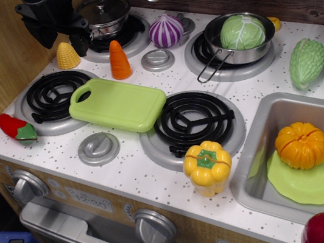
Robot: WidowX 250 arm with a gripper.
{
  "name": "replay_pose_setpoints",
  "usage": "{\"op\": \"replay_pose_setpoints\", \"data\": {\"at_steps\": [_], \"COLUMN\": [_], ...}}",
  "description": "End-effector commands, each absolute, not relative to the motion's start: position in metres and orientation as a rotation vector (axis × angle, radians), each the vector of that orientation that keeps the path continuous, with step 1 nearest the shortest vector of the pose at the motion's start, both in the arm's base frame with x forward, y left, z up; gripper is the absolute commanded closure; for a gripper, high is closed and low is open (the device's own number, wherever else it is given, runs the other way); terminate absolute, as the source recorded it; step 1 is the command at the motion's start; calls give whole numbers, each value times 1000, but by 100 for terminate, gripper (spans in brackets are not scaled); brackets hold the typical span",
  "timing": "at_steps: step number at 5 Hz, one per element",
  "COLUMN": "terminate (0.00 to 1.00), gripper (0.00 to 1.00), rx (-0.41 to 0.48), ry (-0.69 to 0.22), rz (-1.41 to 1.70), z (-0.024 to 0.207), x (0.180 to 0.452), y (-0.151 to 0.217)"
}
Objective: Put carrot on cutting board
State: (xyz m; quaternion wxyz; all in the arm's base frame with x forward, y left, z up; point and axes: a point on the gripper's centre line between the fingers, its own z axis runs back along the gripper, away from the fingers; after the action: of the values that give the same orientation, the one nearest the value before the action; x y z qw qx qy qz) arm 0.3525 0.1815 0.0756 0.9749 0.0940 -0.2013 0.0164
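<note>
The carrot (pixel 119 60) is an orange cone standing upright on its flat base in front of the back left burner, just behind the cutting board (pixel 117 104). The board is light green with a loop handle at its left end and lies flat between the front burners. My black gripper (pixel 57 27) hangs at the top left, above the yellow corn (pixel 67 55) and left of the carrot. It holds nothing that I can see; its jaws are dark and I cannot make out how they stand.
A lidded pot (pixel 105 13) sits on the back left burner. A purple onion (pixel 165 31), a pan with cabbage (pixel 241 36), a red chili (pixel 16 128), a yellow pepper (pixel 207 165) and a sink (pixel 258 143) with a pumpkin on a plate stand around.
</note>
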Motion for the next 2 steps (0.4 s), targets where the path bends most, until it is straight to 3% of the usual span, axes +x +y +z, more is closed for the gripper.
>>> {"op": "replay_pose_setpoints", "data": {"at_steps": [1, 2], "terminate": [0, 0], "gripper": [0, 0], "rx": [190, 210], "ry": [-406, -426], "rz": [33, 22], "z": [76, 79], "x": [352, 357], "y": [182, 167]}}
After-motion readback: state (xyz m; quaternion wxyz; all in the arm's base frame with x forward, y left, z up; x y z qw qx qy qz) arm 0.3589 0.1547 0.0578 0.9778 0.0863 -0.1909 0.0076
